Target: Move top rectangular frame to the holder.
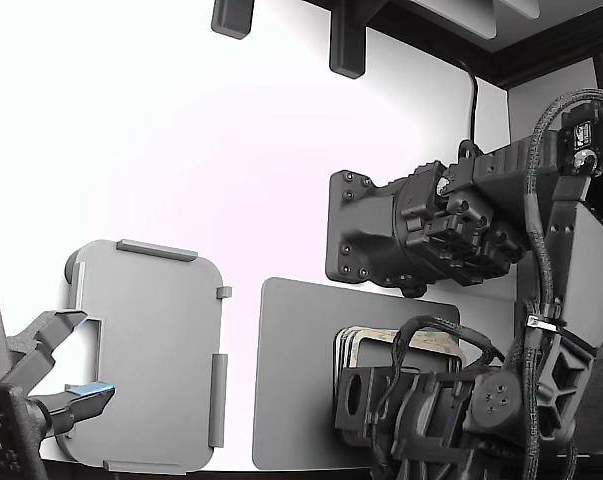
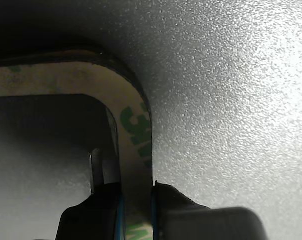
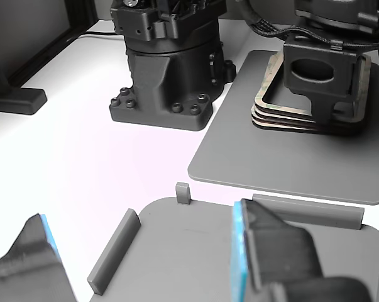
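Wrist view puts me right down on the stack: my hand [image 2: 136,210] has one finger inside the opening and one outside the border of the top rectangular frame [image 2: 133,125], at one side near a rounded corner, so the two fingers sit close together with the tan strip between them. I judge they are pinching that strip, though I cannot see whether the pads truly press on it or whether a lower frame is caught as well. In the exterior view the stack [image 1: 381,345] lies on the dark mat [image 1: 291,380] at about four o'clock, mostly hidden by my arm, and the holder [image 1: 146,350] lies on the desk [image 1: 181,150] at about eight o'clock, apart from the mat and with nothing on it. The second arm's open fingers [image 1: 81,400] hang at the holder's near edge. The risks as I see them: the frame is thin and gripped at one side only, so it may sag or swing on the lift; it may drag the next frame up if they stick together; a weak pinch could let it slip on the way across; and the raised tabs [image 3: 110,251] on the holder could catch an edge if I bring it in tilted.
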Controlling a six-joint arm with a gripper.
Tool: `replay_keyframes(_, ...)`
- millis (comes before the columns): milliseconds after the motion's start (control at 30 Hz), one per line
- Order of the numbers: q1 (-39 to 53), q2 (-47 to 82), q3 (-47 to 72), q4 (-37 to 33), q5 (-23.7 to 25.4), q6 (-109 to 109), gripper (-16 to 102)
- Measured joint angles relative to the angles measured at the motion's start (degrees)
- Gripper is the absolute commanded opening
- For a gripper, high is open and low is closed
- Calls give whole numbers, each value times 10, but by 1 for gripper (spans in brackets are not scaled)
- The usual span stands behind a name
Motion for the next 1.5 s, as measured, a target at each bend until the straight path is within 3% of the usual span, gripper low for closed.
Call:
replay_keyframes(567, -18, -9, -171, 136, 4, 63, -11)
replay_keyframes(833, -57, 24, -225, 137, 34, 215, -11)
replay_keyframes(1067, -156, 14, -283, 137, -26, 301, -11)
replay_keyframes(1200, -207, 5, -294, 137, -35, 304, -11)
replay_keyframes(1500, -286, -37, -329, 137, 28, 351, -11)
